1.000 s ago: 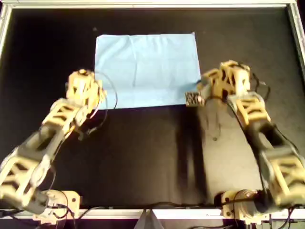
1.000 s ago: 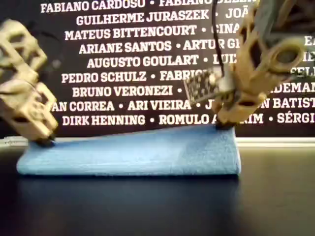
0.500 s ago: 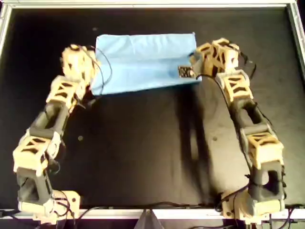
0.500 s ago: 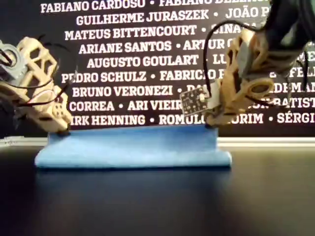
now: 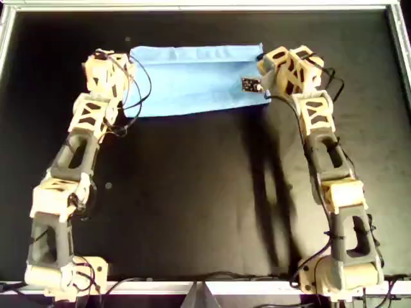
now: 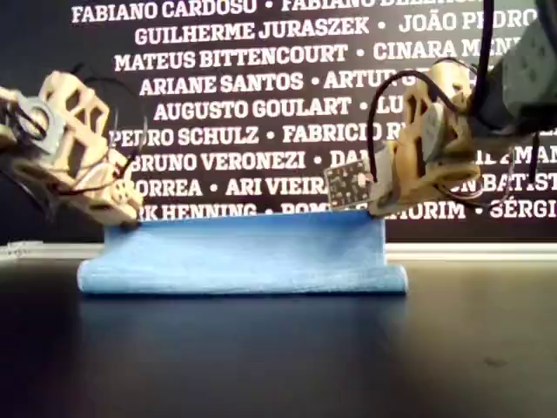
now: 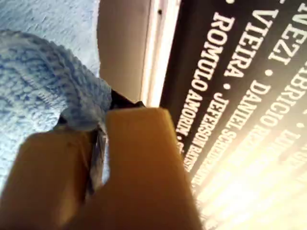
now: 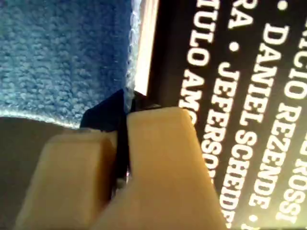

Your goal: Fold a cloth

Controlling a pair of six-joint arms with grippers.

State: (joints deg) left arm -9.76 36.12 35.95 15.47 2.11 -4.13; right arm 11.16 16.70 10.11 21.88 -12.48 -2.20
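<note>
1. Fingers first: left gripper pinched closed on a bunched corner of the cloth; right gripper also pinched closed, a thin cloth edge caught between its fingers.
2. Table: black surface, pale metal frame round the edge in the overhead view.
3. Two arms, tan lattice shells, reach from the near edge to the far side; left arm on the overhead view's left, right arm on its right.
4. Cloth: light blue, lying as a wide band near the table's far edge, doubled over, with a rounded fold along its near side in the exterior view. Each gripper holds one end of the upper layer.
5. Wall of white names on black behind the table.
6. Small dark circuit board hangs off the right gripper.
</note>
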